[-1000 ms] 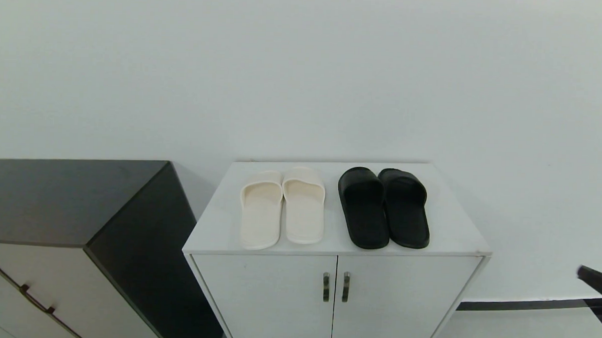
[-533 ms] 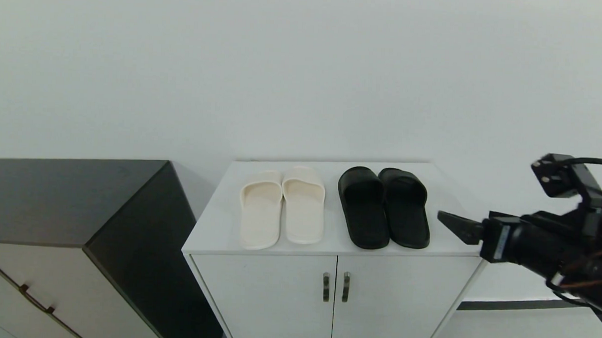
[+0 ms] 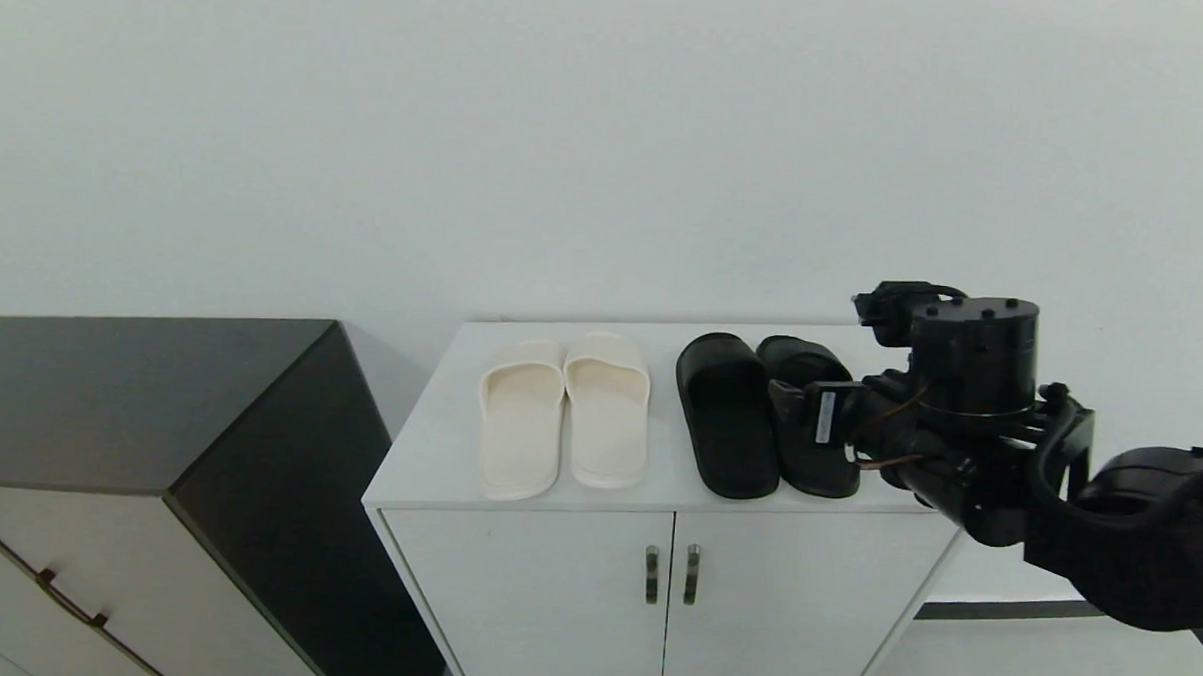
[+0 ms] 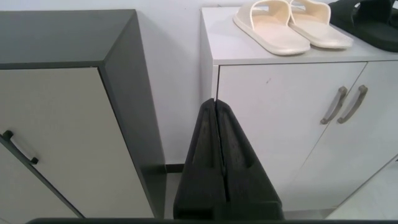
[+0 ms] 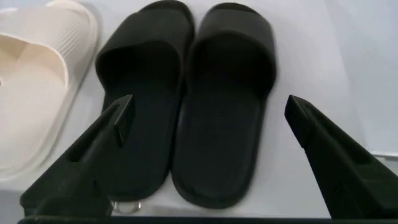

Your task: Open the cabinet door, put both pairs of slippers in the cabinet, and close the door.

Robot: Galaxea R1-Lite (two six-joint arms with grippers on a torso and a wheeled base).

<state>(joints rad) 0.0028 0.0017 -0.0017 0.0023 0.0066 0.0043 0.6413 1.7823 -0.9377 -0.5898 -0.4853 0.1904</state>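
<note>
While your right gripper (image 5: 208, 102) hangs over the black slippers (image 3: 727, 417), its jaws are spread wide and grasp nothing.
You have both pairs on top of the cabinet (image 3: 512, 595), doors shut, with the black slippers at 3 o'clock of the cream slippers (image 3: 564, 417). Your left gripper (image 4: 215, 106), clenched empty, sits low between the cabinet and the dark dresser (image 3: 159, 403) at its 9 o'clock.

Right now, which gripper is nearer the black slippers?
Right. The right gripper is open at the black slippers; the left gripper sits shut, lower down, in front of the cabinet.
</note>
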